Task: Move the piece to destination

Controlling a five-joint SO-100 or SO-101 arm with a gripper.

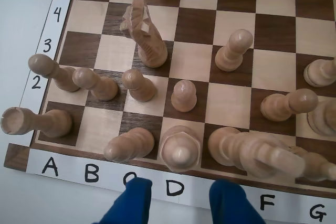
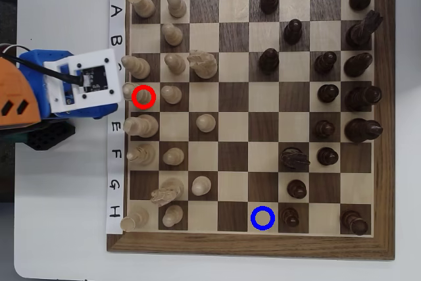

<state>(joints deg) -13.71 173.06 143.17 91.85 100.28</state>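
Piece (image 1: 180, 148) seen on D1 in wrist view: pale cream wood, tall and slim, small rounded knob on top, ridged collar under it, round base. In overhead view piece (image 2: 141, 94) sits inside red ring (image 2: 143, 97), at board edge nearest arm. Blue claw (image 1: 178, 200) seen spread open just short of piece, nothing gripped. Destination (image 2: 262, 218), light square ringed blue, found on H5, well apart from piece.

We see a plain tabletop setup, perhaps a hobby desk or lab: a white table (image 2: 66, 228) bearing a hand-labelled chessboard (image 2: 250, 247), with the robot arm over it.
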